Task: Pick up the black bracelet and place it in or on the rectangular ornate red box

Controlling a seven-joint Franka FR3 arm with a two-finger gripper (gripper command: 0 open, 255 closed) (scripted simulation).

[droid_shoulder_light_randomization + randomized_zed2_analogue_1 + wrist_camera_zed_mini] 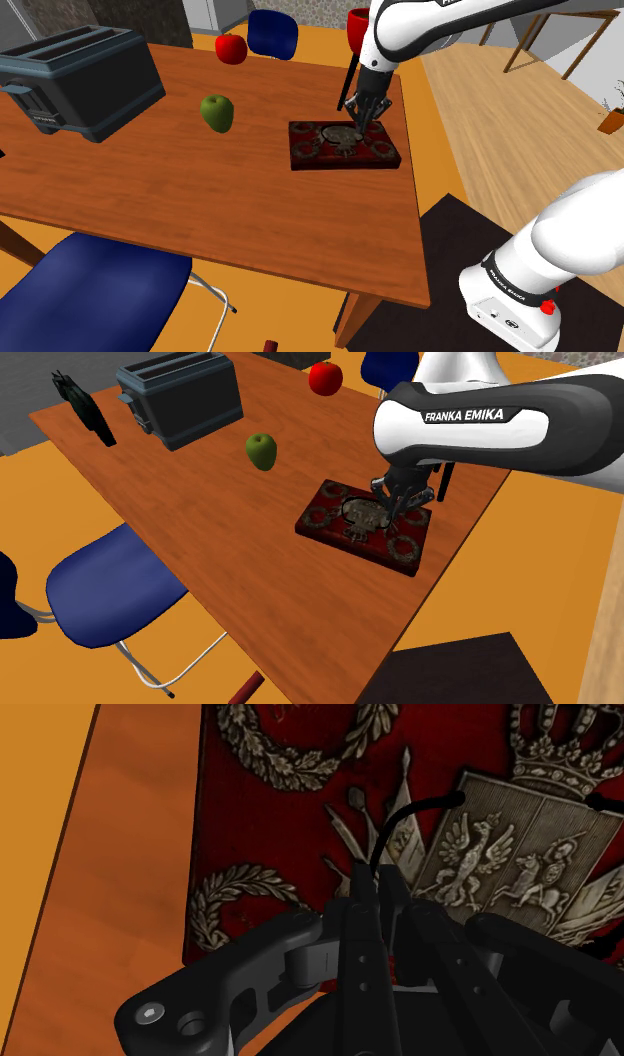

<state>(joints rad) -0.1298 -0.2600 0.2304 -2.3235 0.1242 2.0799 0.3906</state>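
Observation:
The ornate red box (385, 158) lies flat on the wooden table, its lid covered in grey metal wreaths and a crest. My gripper (361, 112) hangs just above the lid's far part, fingers pointing down. In the wrist view the gripper (372, 876) is shut on a thin black bracelet (398, 817), which arcs out from between the fingertips over the crest of the red box (250, 824). From the second exterior view, the gripper (396, 502) sits low over the far right part of the box (320, 517).
On the table (200, 210) stand a green apple (217, 112), a red apple (231, 48) and a dark toaster (80, 80). A red cup (357, 27) sits behind the arm. A blue chair (100, 295) stands at the near edge. The box lies near the table's right edge.

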